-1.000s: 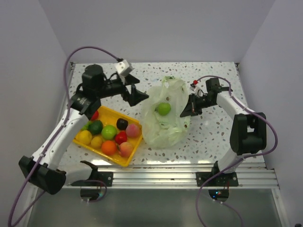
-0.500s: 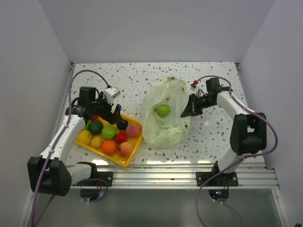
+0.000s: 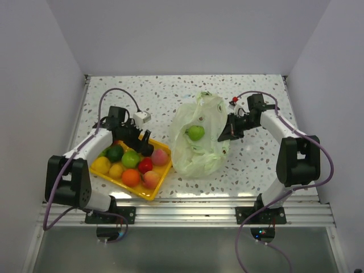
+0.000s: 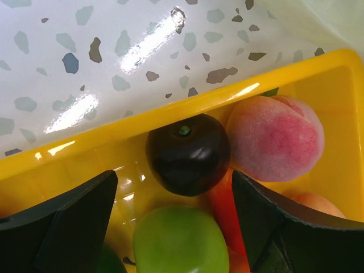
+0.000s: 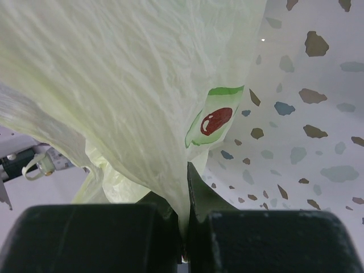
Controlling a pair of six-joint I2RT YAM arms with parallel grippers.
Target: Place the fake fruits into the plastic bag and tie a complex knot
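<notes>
The pale green plastic bag (image 3: 199, 151) stands mid-table with one green fruit (image 3: 196, 132) inside. My right gripper (image 3: 223, 132) is shut on the bag's right edge, and the film (image 5: 114, 74) is pinched between its jaws (image 5: 185, 227). The other fake fruits lie in the yellow tray (image 3: 149, 192). My left gripper (image 3: 139, 142) hangs open just above the tray's far end. A light green fruit (image 4: 181, 242) sits outside its fingers, untouched. The dark purple fruit (image 4: 187, 153) lies at the open fingertips, with a pink peach (image 4: 276, 139) to its right. No knot shows in any view.
The tray's yellow wall (image 4: 85, 136) runs right behind the purple fruit. Red, orange, yellow and dark green fruits crowd the tray's nearer part (image 3: 122, 170). Speckled tabletop (image 3: 256, 165) lies to the right of the bag. White walls enclose the table.
My left arm swung from beside the bag's left edge back and down over the tray, its jaws narrowing slightly. The right arm and the bag stayed still.
</notes>
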